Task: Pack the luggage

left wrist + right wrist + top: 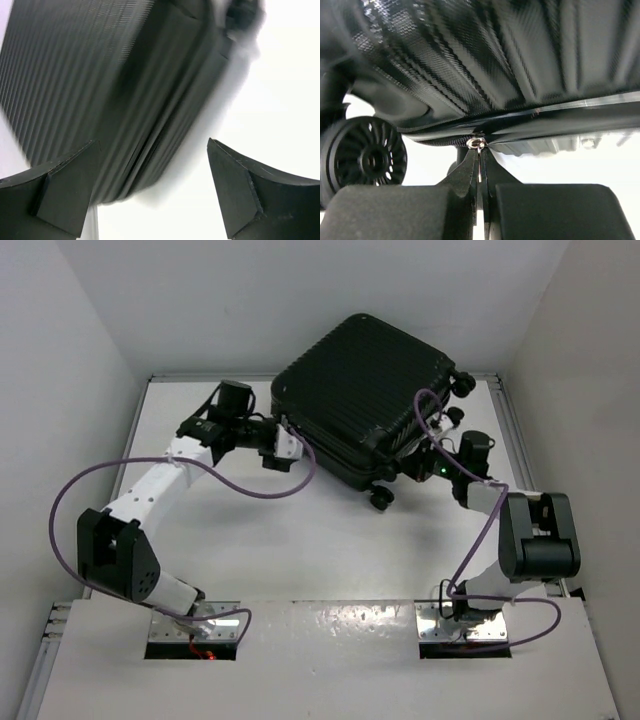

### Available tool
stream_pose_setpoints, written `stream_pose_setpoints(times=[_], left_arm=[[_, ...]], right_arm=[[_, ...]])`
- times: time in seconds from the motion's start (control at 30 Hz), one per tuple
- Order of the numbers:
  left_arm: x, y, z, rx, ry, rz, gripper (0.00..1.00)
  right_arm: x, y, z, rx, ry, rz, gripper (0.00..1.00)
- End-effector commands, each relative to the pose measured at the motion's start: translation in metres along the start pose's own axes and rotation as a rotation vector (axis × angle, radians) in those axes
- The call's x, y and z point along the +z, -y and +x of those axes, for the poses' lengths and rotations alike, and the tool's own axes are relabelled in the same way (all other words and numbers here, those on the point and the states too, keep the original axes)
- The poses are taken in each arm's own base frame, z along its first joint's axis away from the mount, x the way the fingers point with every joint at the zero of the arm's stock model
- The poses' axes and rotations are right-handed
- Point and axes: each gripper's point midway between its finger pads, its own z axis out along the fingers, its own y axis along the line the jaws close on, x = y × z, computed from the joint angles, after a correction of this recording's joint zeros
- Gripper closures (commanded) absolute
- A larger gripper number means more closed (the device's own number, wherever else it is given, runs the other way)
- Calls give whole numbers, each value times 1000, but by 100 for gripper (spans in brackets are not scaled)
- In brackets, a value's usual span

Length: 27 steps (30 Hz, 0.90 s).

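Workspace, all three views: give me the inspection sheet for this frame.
Surface: white table, bare in the middle.
Job's things: large black ribbed hard-shell suitcase, lid down, lying flat at the far side, wheels toward the right arm.
Clutter: nothing seen.
Grippers: left gripper fingers wide open beside the suitcase edge; right gripper fingers shut on the small silver zipper pull near a wheel.
Cables: purple cables loop off both arms; the right one crosses the suitcase corner.
Surroundings: white walls on three sides.
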Motion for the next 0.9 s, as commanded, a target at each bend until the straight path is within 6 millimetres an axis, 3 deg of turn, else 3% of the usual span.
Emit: stream_pose_setpoints(times=[0.0, 0.07, 0.2, 0.23, 0.43, 0.5, 0.57, 0.6, 0.67, 0.7, 0.73, 0.87], left_arm=[[23, 22, -25, 198, 116, 112, 7], [45, 35, -33, 213, 164, 173, 7], [81, 26, -59, 282, 242, 190, 7], [95, 29, -56, 265, 255, 210, 6], [141, 10, -111, 315, 393, 131, 3], [163, 13, -113, 306, 372, 131, 3], [181, 2, -120, 268, 352, 62, 6], [193, -8, -116, 255, 346, 20, 6], [210, -10, -110, 192, 316, 17, 7], [216, -21, -116, 181, 307, -12, 7], [229, -22, -107, 150, 296, -25, 7], [243, -26, -99, 93, 277, -78, 7]], right_arm=[[-30, 50, -41, -31, 111, 222, 100], [-35, 49, -44, -48, 110, 208, 100], [-43, 43, -35, -48, 83, 160, 100], [-45, 40, -31, -41, 80, 145, 100], [-52, 25, -15, 14, 73, 122, 100], [-55, 19, -16, 32, 90, 120, 100], [-56, 16, -14, 44, 100, 118, 100], [-57, 12, -13, 46, 108, 113, 100], [-58, 7, -3, 65, 104, 114, 100], [-59, 5, -5, 58, 111, 118, 100], [-61, 2, -2, 59, 115, 124, 100], [-61, -13, 17, 75, 92, 123, 100]])
